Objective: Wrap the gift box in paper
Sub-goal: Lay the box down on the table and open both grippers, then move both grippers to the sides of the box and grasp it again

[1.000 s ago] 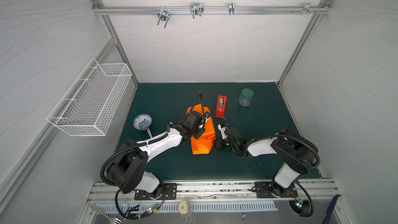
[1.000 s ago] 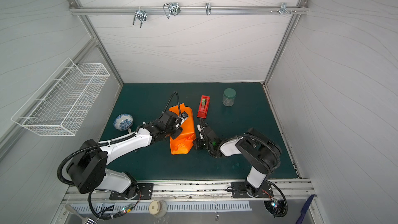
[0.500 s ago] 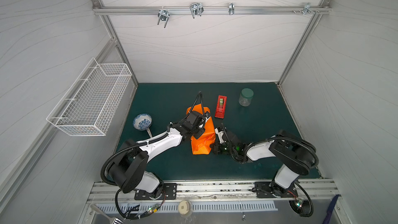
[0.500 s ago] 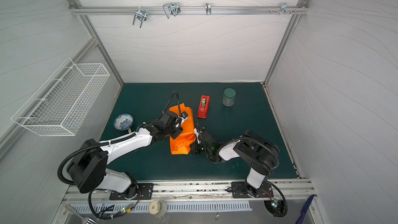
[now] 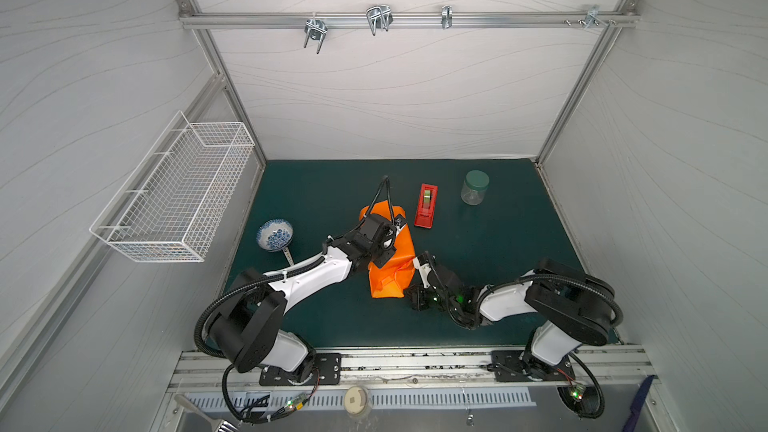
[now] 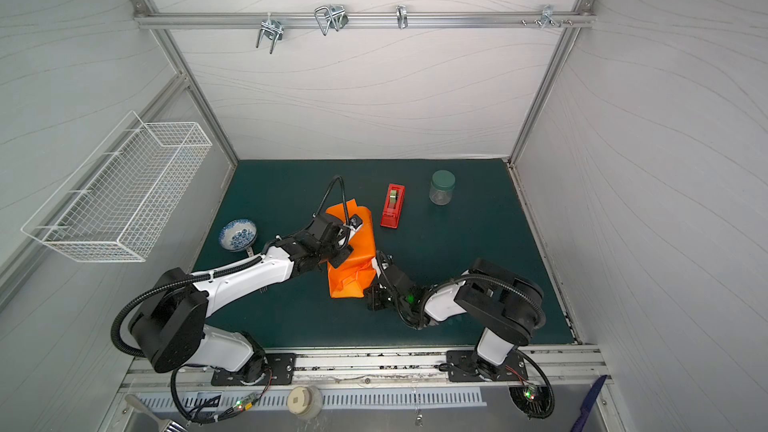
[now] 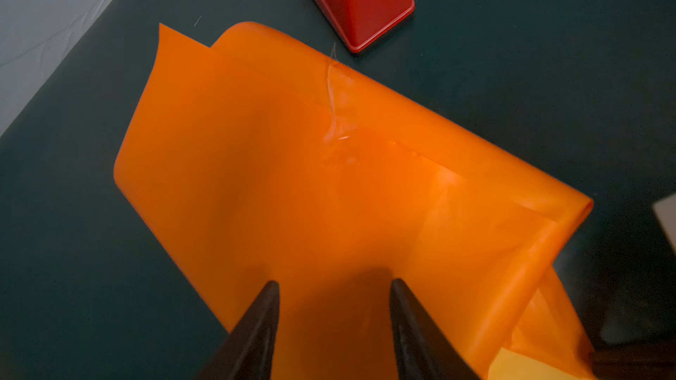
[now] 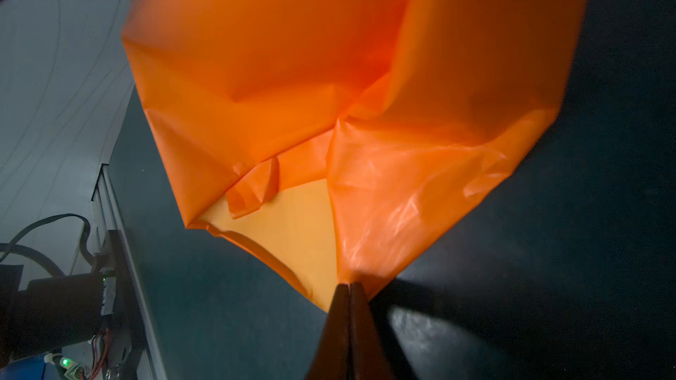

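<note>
Two pincers working: right pincer [image 8: 349,285] is clamped tight on a flap of the paper [image 5: 390,270] at its 4 o'clock corner. Left pincer [image 7: 333,283] has jaws apart, gripping nothing, tips over the paper's top face, contact unclear. The gift box is not visible, judged inside the paper, mid-worktop [image 5: 498,251]. To do it well, left pins the top flat while right draws the flap low and taut, no jerks, since thin sheet tears. Paper's long axis runs 12 to 6 o'clock, unfinished end pointing to 6. Tape dispenser [image 5: 426,205] at 1 o'clock.
</note>
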You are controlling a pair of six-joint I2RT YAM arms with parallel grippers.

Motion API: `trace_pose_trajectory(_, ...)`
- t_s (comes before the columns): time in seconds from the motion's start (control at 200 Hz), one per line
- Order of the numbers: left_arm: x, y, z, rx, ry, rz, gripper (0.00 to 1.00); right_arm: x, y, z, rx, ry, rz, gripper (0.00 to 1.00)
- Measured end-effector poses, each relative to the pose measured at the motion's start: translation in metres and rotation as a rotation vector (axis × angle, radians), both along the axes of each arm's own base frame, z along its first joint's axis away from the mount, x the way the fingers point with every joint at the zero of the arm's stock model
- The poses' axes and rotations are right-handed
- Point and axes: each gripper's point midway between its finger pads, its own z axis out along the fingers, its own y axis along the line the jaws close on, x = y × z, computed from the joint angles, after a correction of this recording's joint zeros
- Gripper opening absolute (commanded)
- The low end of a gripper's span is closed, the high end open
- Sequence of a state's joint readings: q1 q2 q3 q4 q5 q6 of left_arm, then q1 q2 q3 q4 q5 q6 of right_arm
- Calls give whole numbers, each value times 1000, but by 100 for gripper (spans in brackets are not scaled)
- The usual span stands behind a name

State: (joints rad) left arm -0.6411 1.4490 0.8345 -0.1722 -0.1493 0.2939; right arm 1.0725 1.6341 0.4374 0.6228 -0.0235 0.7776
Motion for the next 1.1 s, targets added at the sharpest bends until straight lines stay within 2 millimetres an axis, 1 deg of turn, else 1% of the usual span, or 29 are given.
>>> trace_pose_trajectory(0.05, 1, 0, 1, -4, 0, 4, 63, -5, -1, 1, -10, 6, 21, 8)
trace_pose_trajectory(0.12, 1, 0, 3, -14, 2, 10, 68, -10, -7, 5, -32, 10, 43, 14)
trace_pose_trajectory(0.175, 0, 0, 5, -27, 9, 15, 71, -11, -12, 14, -34, 2, 55, 21)
trace_pose_trajectory(0.215, -2, 0, 7, -42, 18, 23, 72, -9, -15, 25, -25, -16, 59, 26)
trace_pose_trajectory(0.28, -6, -1, 18, -84, 14, 34, 73, 2, -23, 45, 1, -51, 43, 34)
trace_pose_trajectory(0.36, -10, 0, 46, -182, -24, 74, 73, 22, -36, 69, 29, -93, -4, 44)
trace_pose_trajectory(0.435, -16, 5, 70, -278, -66, 128, 76, 43, -48, 84, 34, -110, -57, 52)
trace_pose_trajectory(0.485, -20, 12, 81, -341, -82, 180, 78, 58, -54, 93, 36, -118, -89, 55)
trace_pose_trajectory(0.53, -24, 20, 83, -390, -80, 229, 79, 71, -58, 99, 36, -116, -117, 58)
trace_pose_trajectory(0.615, -26, 38, 74, -471, -31, 341, 79, 92, -57, 108, 34, -100, -144, 64)
trace_pose_trajectory(0.68, -22, 53, 61, -537, 35, 441, 77, 107, -48, 111, 41, -75, -143, 68)
trace_pose_trajectory(0.74, -16, 64, 50, -596, 107, 533, 76, 118, -36, 108, 47, -43, -129, 71)
trace_pose_trajectory(0.81, -9, 70, 35, -638, 182, 608, 76, 127, -23, 100, 47, -1, -108, 71)
trace_pose_trajectory(0.875, -6, 66, 22, -657, 253, 634, 74, 130, -13, 90, 47, 42, -83, 71)
trace_pose_trajectory(0.98, -3, 51, 5, -681, 364, 633, 72, 126, -6, 74, 42, 104, -53, 71)
trace_pose_trajectory(1.041, -2, 43, -1, -699, 412, 624, 70, 122, -5, 71, 44, 128, -42, 70)
trace_pose_trajectory(1.101, -2, 35, -4, -720, 452, 612, 69, 119, -3, 71, 52, 139, -29, 70)
